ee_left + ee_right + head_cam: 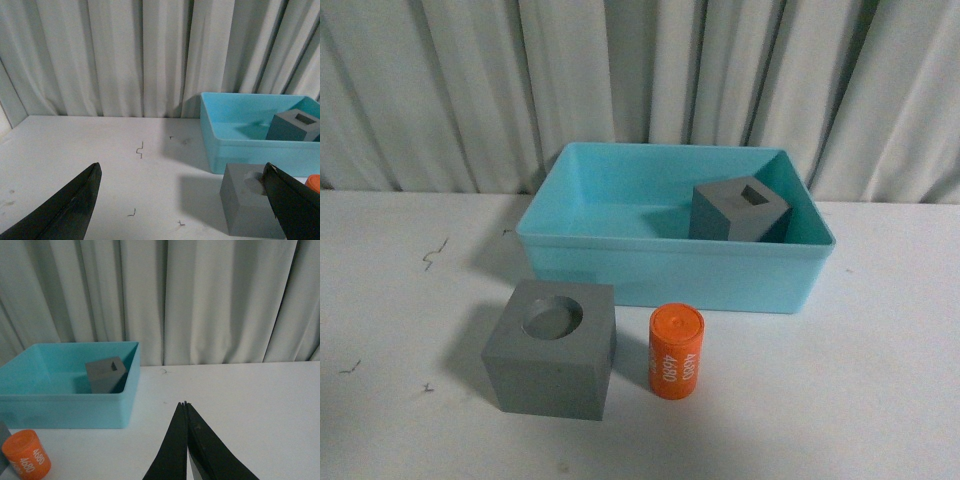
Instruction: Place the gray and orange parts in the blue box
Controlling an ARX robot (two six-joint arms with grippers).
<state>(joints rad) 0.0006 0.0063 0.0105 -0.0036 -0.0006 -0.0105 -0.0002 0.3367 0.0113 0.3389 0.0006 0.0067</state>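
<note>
The left gripper is wide open and empty over the table. The right gripper is pressed closed, holding nothing. The slotted gray cube sits inside the blue box. The hollowed gray cube and the upright orange cylinder stand side by side just in front of the box.

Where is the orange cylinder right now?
Front view: the orange cylinder stands upright on the white table, just in front of the blue box, right of the gray cube with the round recess.
</note>
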